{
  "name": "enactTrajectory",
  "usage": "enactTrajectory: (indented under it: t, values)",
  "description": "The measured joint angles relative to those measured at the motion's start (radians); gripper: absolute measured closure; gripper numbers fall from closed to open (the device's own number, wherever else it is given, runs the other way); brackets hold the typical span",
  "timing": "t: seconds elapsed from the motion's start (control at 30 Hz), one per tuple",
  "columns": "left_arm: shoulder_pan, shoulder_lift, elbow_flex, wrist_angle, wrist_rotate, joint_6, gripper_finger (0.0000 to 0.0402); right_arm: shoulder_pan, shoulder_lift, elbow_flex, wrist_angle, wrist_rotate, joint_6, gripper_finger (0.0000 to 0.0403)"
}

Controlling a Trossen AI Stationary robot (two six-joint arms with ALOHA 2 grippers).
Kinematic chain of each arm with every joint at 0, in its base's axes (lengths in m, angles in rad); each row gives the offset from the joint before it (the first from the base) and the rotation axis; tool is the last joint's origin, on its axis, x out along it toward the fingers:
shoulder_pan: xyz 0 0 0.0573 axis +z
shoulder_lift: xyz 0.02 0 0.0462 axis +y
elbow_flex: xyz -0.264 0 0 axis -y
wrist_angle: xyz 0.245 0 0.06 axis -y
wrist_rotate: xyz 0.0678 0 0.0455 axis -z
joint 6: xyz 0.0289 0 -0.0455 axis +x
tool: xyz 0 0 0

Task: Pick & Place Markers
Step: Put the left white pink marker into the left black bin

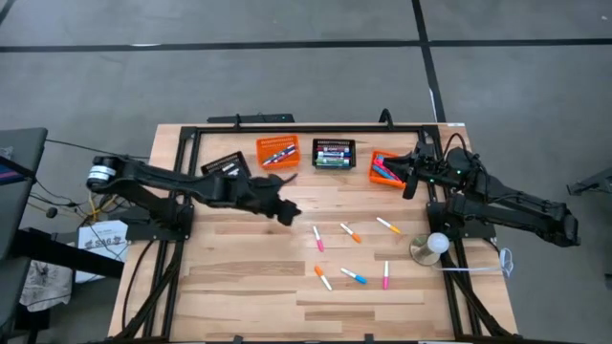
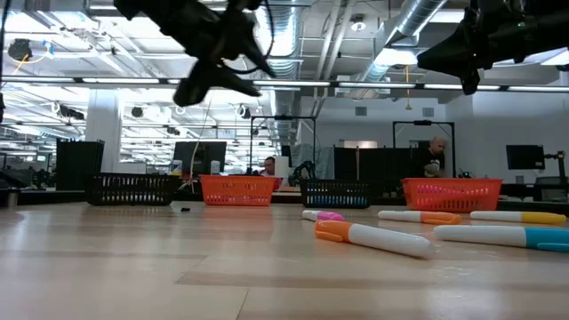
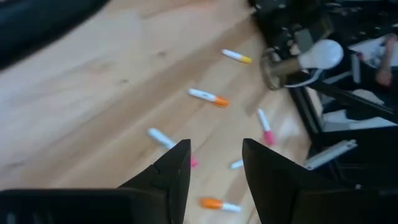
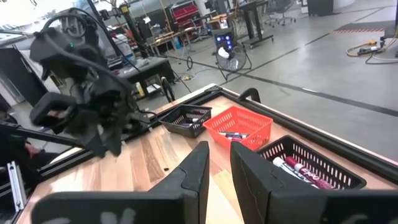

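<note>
No text, label or number can be read here. The markers [image 1: 351, 276] and the baskets [image 1: 277, 151] carry marks — all too small to read.

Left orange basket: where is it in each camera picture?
High view: left orange basket at back edge, left of centre.
Low view: far row, second from left.
Left wrist view: not in it.
Right wrist view: centre.
Shared landmark: black basket beside it.

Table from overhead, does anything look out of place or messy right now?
Yes: six markers lie scattered loose at different angles on the bare wood of the table, in front of the four baskets lined along the far edge. One basket, the black one at far left, sits skewed out of line.
</note>
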Motion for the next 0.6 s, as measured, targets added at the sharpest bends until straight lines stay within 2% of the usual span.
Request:
enactTrajectory:
  t: [0.17,0.3,0.37,0.47,0.6]
  values:
    - [-0.025,0.079,-0.001,0.149,-0.02,-0.028,0.0257,0.0,0.0,0.0,0.001,0.0,0.0,0.0346]
    - [-0.032,0.13,-0.001,0.342,-0.158,-0.237,0.0258,0.0,0.0,0.0,0.0,-0.001,0.0,0.0346]
    - [-0.03,0.154,0.0,0.402,-0.213,-0.289,0.0259,0.0,0.0,0.0,0.0,-0.001,0.0,0.0346]
    - [-0.047,0.193,0.042,0.401,-0.29,-0.277,0.0258,0.0,0.0,0.0,0.0,-0.001,-0.008,0.0346]
    - [-0.074,0.279,0.178,0.395,-0.308,-0.227,0.0257,0.0,0.0,0.0,0.0,-0.001,-0.009,0.0346]
